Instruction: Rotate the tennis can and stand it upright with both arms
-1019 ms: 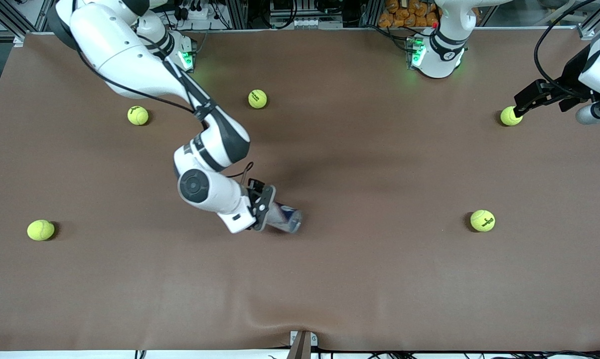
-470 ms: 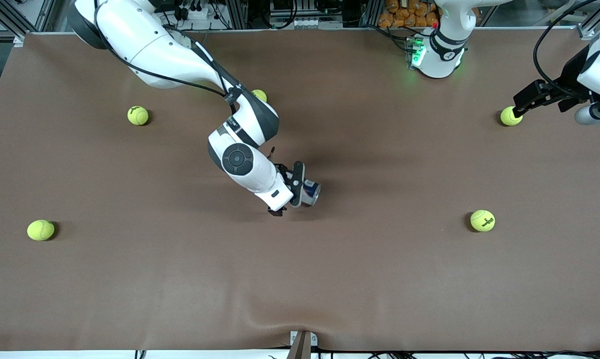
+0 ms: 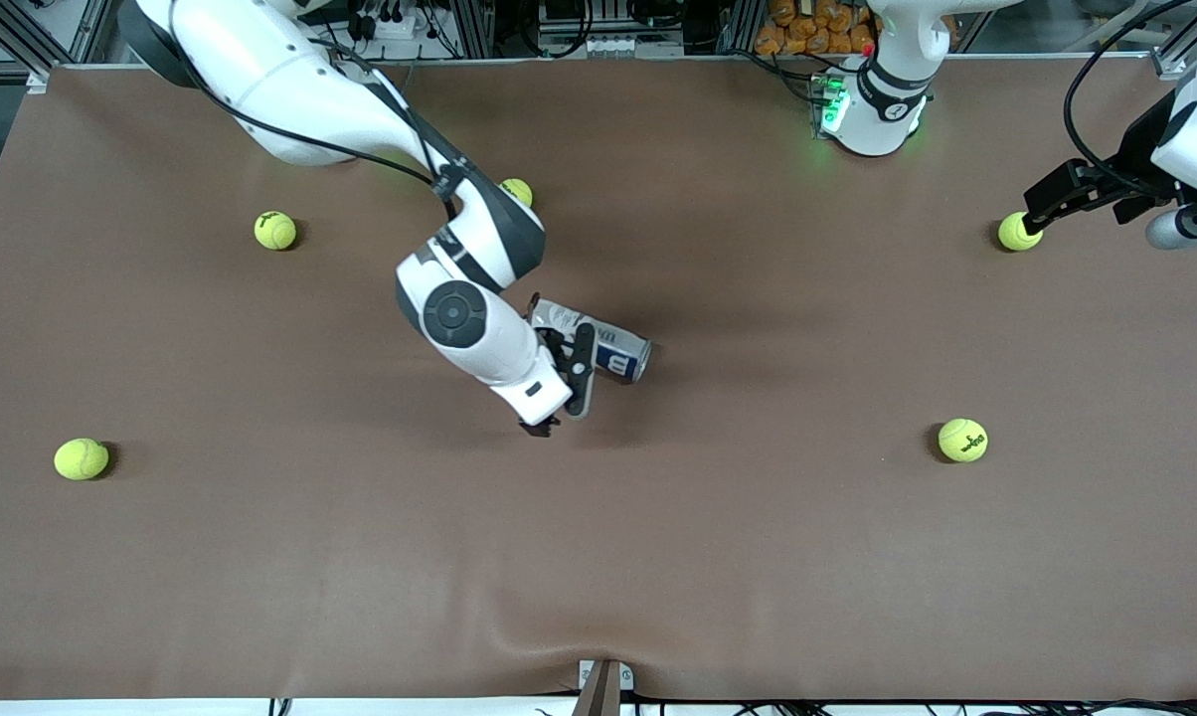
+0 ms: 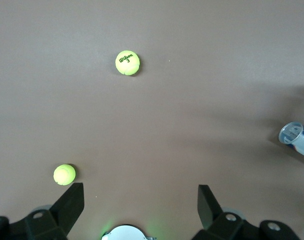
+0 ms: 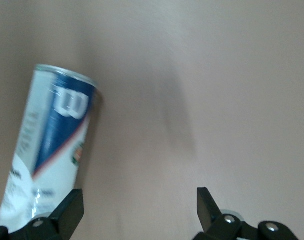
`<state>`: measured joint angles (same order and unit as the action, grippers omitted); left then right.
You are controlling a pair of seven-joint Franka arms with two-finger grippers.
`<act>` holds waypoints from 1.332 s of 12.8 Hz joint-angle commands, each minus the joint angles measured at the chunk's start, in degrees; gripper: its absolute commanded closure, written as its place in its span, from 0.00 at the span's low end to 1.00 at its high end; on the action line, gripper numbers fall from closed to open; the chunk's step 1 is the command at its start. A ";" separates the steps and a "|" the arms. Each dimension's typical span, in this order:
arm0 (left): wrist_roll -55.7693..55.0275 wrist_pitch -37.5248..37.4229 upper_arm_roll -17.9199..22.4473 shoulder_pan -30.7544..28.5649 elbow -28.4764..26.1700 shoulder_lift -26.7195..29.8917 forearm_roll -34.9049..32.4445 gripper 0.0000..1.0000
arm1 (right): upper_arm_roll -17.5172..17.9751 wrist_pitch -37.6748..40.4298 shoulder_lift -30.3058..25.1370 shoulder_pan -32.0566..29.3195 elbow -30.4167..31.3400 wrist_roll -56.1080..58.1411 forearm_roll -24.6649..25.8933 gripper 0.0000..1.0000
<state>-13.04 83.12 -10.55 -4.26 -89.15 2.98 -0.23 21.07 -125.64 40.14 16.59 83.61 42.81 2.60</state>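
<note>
The tennis can (image 3: 606, 350), clear with a white and navy label and a silver rim, lies on its side near the middle of the brown mat. Its rim end points toward the left arm's end of the table. My right gripper (image 3: 562, 398) is open just beside it, and the can (image 5: 51, 145) rests on the mat, lower than the raised fingers, with nothing between the two. My left gripper (image 3: 1038, 215) waits open over a tennis ball (image 3: 1018, 232) at the left arm's end of the table. In the left wrist view the can (image 4: 297, 139) shows at the edge, far from the open left gripper (image 4: 140, 200).
Yellow-green tennis balls are scattered on the mat: one (image 3: 275, 230) and one (image 3: 82, 458) toward the right arm's end, one (image 3: 516, 191) half hidden by the right arm, and one (image 3: 962, 440) toward the left arm's end. A small bracket (image 3: 603, 686) sits at the table's near edge.
My right gripper carried the can away from the front camera toward the table's middle, turned it, then opened and let it go. The left arm has not moved.
</note>
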 commanded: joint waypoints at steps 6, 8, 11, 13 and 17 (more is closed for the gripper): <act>1.00 -0.07 -0.18 0.04 0.82 -1.22 0.06 0.00 | -2.50 15.67 -12.17 -15.61 1.47 -22.07 0.21 0.00; 1.00 -0.07 -0.18 0.04 0.74 -1.48 0.23 0.00 | -7.77 19.54 -15.60 -17.64 1.47 -21.54 0.12 0.00; 1.09 -0.07 -0.26 0.31 0.74 -2.09 0.23 0.00 | -18.92 25.69 -21.92 -15.73 1.81 -21.54 -2.24 0.00; 1.00 0.19 -0.26 1.27 0.82 -2.19 0.32 0.00 | -23.43 31.22 -26.75 -14.48 2.08 -22.07 -2.86 0.00; 1.00 0.11 -0.35 1.63 -0.31 -3.59 2.60 0.00 | -23.71 39.49 -35.37 -17.55 2.17 -27.49 -3.74 0.00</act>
<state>-13.04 83.29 -10.80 -2.56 -89.27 0.35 0.77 -2.49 -88.26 9.62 -0.37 83.20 19.49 0.13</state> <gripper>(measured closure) 0.000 0.000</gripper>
